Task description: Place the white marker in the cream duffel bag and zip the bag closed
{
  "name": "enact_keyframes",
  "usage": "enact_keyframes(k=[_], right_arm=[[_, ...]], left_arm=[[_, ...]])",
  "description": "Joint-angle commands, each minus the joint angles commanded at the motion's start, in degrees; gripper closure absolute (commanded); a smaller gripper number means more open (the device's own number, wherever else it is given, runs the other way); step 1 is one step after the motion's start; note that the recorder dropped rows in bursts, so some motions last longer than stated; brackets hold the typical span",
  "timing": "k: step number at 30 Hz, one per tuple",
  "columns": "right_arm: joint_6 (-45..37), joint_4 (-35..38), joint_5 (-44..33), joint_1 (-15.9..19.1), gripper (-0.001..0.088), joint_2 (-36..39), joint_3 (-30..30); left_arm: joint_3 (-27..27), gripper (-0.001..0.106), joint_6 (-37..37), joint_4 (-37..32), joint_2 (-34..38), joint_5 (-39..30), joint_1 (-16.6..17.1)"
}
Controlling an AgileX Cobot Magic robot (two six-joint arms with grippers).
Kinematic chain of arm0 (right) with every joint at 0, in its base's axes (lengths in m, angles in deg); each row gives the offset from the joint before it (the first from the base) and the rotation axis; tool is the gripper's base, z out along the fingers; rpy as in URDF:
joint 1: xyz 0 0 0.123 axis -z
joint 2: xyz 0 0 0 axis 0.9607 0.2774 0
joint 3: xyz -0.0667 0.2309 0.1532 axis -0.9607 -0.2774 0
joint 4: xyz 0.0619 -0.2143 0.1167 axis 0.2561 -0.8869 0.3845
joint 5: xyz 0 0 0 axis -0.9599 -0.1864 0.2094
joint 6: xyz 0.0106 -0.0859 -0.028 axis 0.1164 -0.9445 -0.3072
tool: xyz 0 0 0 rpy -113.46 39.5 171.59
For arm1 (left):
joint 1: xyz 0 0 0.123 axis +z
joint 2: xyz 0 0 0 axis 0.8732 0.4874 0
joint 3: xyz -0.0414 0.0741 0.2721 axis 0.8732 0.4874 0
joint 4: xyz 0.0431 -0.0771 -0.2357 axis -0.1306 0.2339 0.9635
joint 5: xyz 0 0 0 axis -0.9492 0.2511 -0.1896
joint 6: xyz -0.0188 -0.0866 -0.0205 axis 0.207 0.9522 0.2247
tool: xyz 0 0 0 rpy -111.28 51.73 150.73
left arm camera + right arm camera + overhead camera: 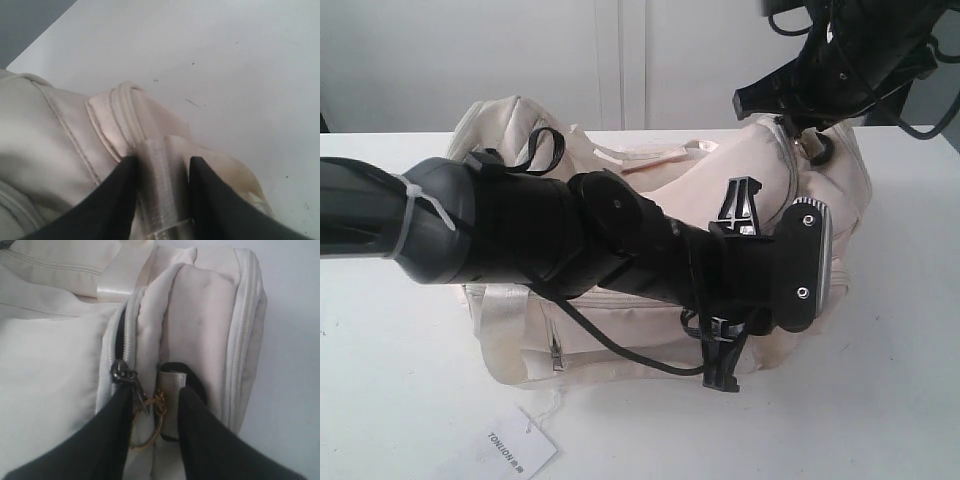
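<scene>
The cream duffel bag [840, 190] lies on the white table, mostly hidden behind my left arm. My left gripper [725, 365] is at the bag's front right corner. In the left wrist view it [162, 170] is shut on a ribbed, pale tab of the bag [161, 190]. My right gripper [808, 135] hangs over the bag's right end. Its jaws [156, 400] stand open on either side of the gold ring pull [150, 427], which dangles from the zipper slider [120, 372] at the end of the top zipper. The white marker is out of view.
A white hang tag [520, 450] on a string lies on the table [900, 400] in front of the bag. A satin handle [120, 280] crosses the bag's top. My left arm [520, 240] stretches across the bag's front.
</scene>
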Motion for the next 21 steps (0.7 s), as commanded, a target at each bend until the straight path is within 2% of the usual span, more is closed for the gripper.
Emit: enact_keyframes(k=[7, 17, 21], right_arm=[[0.13, 2.06, -0.12, 0.00, 0.0469, 0.00, 0.00], [0.34, 3.06, -0.12, 0.00, 0.0469, 0.00, 0.00], [0.27, 3.19, 0.41, 0.00, 0.0469, 0.00, 0.00]], left_arm=[[0.00, 0.046, 0.00, -0.01, 0.00, 0.00, 0.00], [0.00, 0.045, 0.00, -0.01, -0.35, 0.22, 0.00], [0.00, 0.045, 3.40, -0.01, -1.70, -1.17, 0.00]])
